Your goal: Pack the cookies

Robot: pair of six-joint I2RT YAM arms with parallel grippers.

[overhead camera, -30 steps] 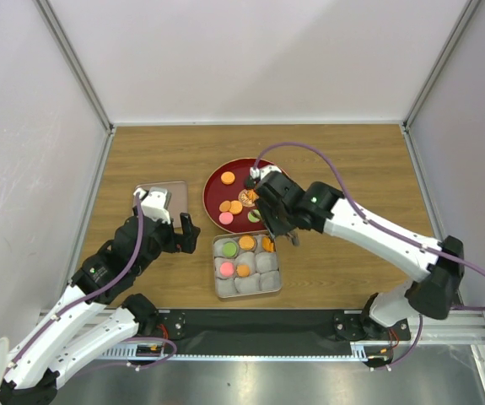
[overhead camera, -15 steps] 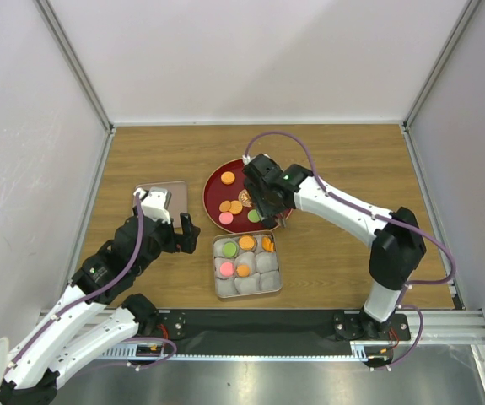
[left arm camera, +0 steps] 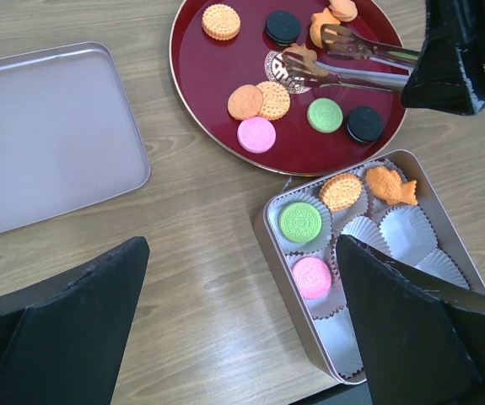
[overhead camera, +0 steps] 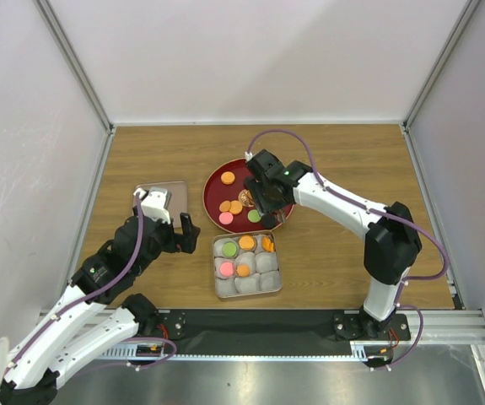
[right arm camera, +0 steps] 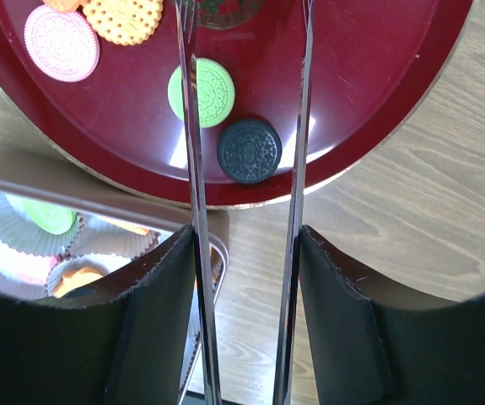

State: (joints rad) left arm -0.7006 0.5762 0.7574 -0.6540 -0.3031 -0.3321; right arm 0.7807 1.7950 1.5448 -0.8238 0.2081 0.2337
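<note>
The cookies lie on a round red plate (left arm camera: 193, 80) and in a square tin (left arm camera: 269, 245) of paper cups. On the plate are a green cookie (right arm camera: 202, 92), a black one (right arm camera: 249, 151) and a pink one (left arm camera: 256, 134). The tin holds a green cookie (left arm camera: 300, 222), a pink one (left arm camera: 312, 277) and orange ones. My right gripper (right arm camera: 246, 253) holds metal tongs (left arm camera: 356, 63), whose tips stand slightly apart and empty over the plate's patterned brown cookie (left arm camera: 286, 66). My left gripper (left arm camera: 242, 337) hangs open over bare wood beside the tin's left edge.
The tin's flat lid (left arm camera: 52, 135) lies left of the plate. The tin (overhead camera: 246, 264) sits just in front of the plate (overhead camera: 212, 181). White walls enclose the table on three sides. The right arm (overhead camera: 343, 211) stretches over the table from the right.
My right gripper moved lower and a little further back over the plate, and the tongs' arms spread a little. The left arm stayed still.
</note>
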